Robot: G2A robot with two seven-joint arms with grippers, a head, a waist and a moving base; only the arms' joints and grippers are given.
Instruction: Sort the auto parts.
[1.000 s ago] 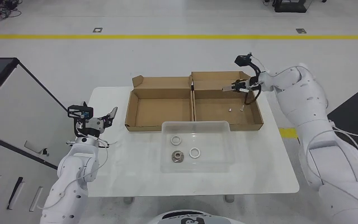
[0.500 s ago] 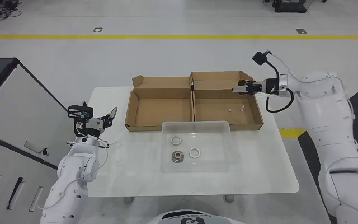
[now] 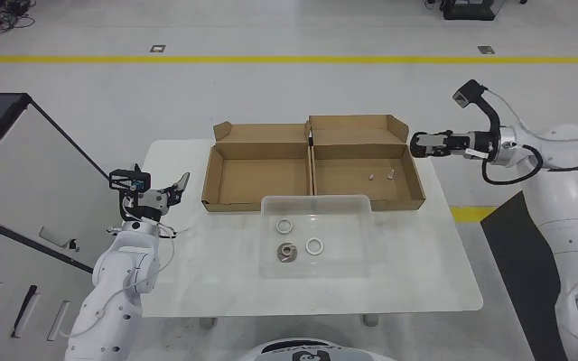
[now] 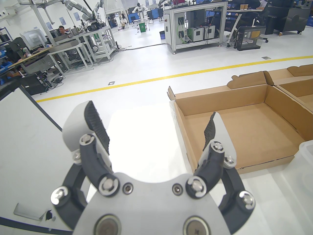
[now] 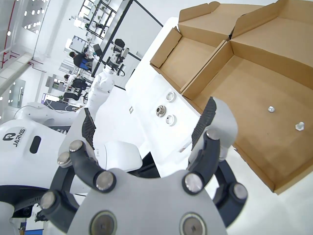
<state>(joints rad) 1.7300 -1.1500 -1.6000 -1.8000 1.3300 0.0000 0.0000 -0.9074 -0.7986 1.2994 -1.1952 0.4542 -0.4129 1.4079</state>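
Two open cardboard boxes stand side by side at the back of the table. The left box (image 3: 256, 180) holds nothing. On the floor of the right box (image 3: 343, 180) lie two small silver fasteners (image 3: 371, 176) (image 3: 392, 172), also seen as the fasteners (image 5: 271, 109) (image 5: 299, 126). A clear plastic bin (image 3: 316, 200) in front holds two metal rings (image 3: 284, 225) (image 3: 315, 245) and a flanged hub (image 3: 285, 252). My right gripper (image 3: 417, 144) (image 5: 149, 110) hangs open and bare just beyond the right box's outer wall. My left gripper (image 3: 167, 192) (image 4: 151, 110) stands open and bare at the table's left edge.
The white table (image 3: 415, 262) has free room to the right of the bin and in front of it. A dark-framed white panel (image 3: 54, 171) leans beside the left arm, off the table.
My right arm has drawn back to the right, from above the right box to outside its wall. The left arm has kept still.
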